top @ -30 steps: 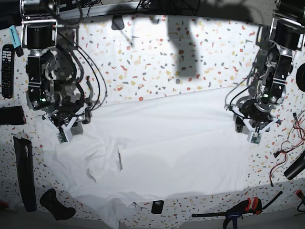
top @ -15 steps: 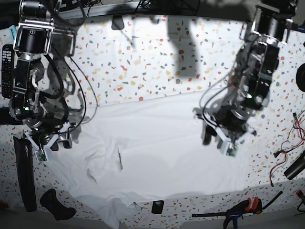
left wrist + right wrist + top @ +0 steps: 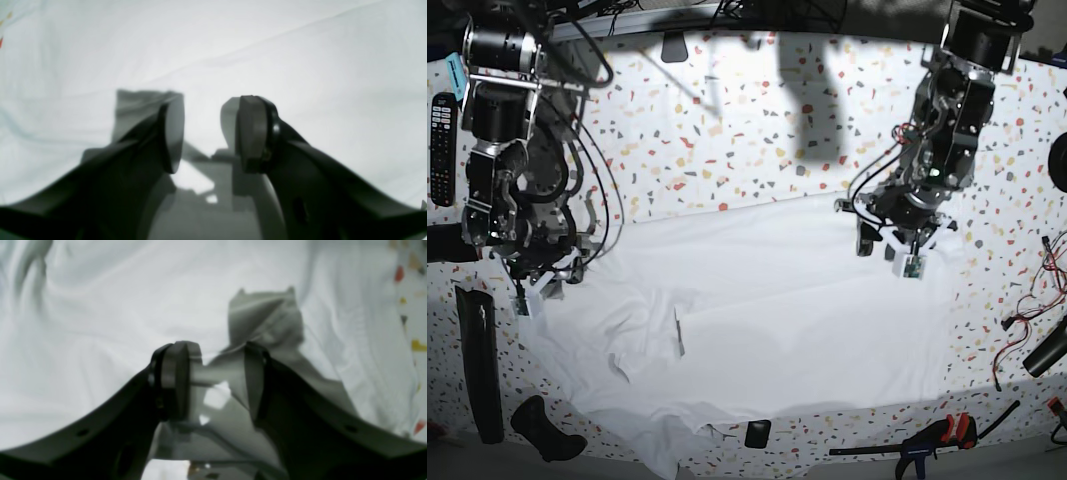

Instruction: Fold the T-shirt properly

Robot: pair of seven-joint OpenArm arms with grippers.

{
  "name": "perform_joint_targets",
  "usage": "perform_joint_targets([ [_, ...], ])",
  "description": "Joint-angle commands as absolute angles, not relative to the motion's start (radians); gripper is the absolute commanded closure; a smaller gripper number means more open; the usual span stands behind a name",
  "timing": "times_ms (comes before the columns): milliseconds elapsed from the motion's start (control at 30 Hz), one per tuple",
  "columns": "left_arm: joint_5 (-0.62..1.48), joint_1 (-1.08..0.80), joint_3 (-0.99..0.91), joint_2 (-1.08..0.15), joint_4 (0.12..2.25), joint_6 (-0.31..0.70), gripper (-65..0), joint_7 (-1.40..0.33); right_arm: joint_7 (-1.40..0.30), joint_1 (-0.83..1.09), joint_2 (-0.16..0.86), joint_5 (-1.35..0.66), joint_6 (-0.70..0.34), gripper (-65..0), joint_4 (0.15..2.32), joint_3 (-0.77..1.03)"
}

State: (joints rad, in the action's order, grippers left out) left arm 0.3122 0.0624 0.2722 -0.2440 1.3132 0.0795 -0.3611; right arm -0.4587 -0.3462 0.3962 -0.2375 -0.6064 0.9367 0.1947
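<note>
Basically, we saw the very large plain white short-sleeved T-shirt of thin soft cloth (image 3: 757, 320) spread across the middle of the white table top speckled with coloured flecks (image 3: 727, 130), its long axis running side to side in the base view, fairly flat over the middle and toward that view's right, rumpled with small turned-up folds toward its left and near edge. The black two-fingered left gripper (image 3: 889, 252) hung over the far edge of the cloth on the base view's right; in its own wrist view its pads (image 3: 252, 133) stood apart with only smooth white cloth showing in the gap, so we read it as spread and holding nothing, and we couldn't tell whether the tips touched the fabric. The black two-fingered right gripper (image 3: 532, 296) sat at the shirt's edge on the base view's left, just beside the speckled surface; its wrist view showed the pads (image 3: 173, 380) likewise parted over wrinkled cloth, nothing between them. So each arm was nearest its own end of the shirt, well apart along that long axis. We judged the coming move turned on this: the cloth lay directly under and forward of both tools, and each would need to descend onto its own side's edge.
</note>
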Motion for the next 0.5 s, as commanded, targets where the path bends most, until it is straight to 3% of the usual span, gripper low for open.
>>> perform_joint_targets([
  [0,0.315,0.048,0.268,-0.253,1.320,0.076,-26.2,-0.373,-0.476,-0.361,0.412,-0.259,-0.634,-27.3,0.953,0.195],
  [100,0.315,0.017,0.267,-0.253,1.320,0.078,-26.2,-0.358,-0.511,-0.337,0.412,-0.324,-0.682,-27.3,0.967,0.195],
  [267,0.316,-0.001,0.267,-0.253,1.320,0.177,-26.2,-0.404,-0.521,-0.273,0.413,-0.340,-0.685,-25.1,1.055,0.195],
  [467,0.364,-0.010,0.267,-0.267,1.321,0.182,-26.2,-0.512,-0.606,-0.178,0.413,-0.340,-0.685,-25.0,1.235,0.195],
])
